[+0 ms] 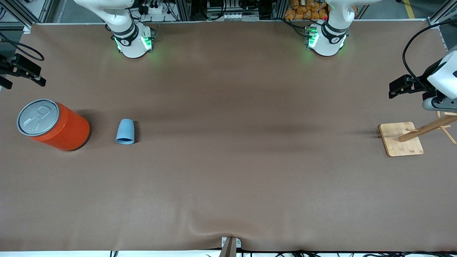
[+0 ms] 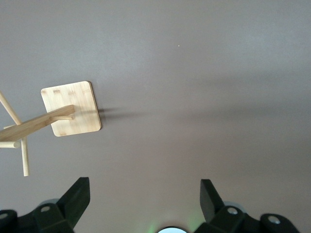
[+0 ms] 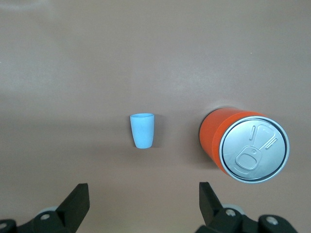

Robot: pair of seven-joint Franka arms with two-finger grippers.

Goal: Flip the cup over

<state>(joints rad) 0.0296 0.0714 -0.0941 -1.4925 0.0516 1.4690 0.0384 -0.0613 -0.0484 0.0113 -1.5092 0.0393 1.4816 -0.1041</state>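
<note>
While both arms are waiting high at the two ends of the tabletop [image 1: 228, 160], each tool is hanging with its fingers spread wide and holding nothing. The right tool [image 3: 143, 206] is hovering over the right arm's end, its two dark fingers [image 3: 77, 199] standing well apart above bare brown surface. Looking down from it, the cup [image 1: 125, 131] is sitting near an orange can [image 1: 53, 125] without touching it. The cup, small, light blue and handleless, is lying on its side. The can is standing upright, showing a grey pull-tab lid, and is lying closer to the table's edge at that end than the cup.

The left tool [image 2: 143, 206] is hovering over the left arm's end, likewise gaping and empty. Near it, a bamboo stand [image 1: 401, 139] is resting on its square base, its post with side pegs rising toward that arm's wrist.
</note>
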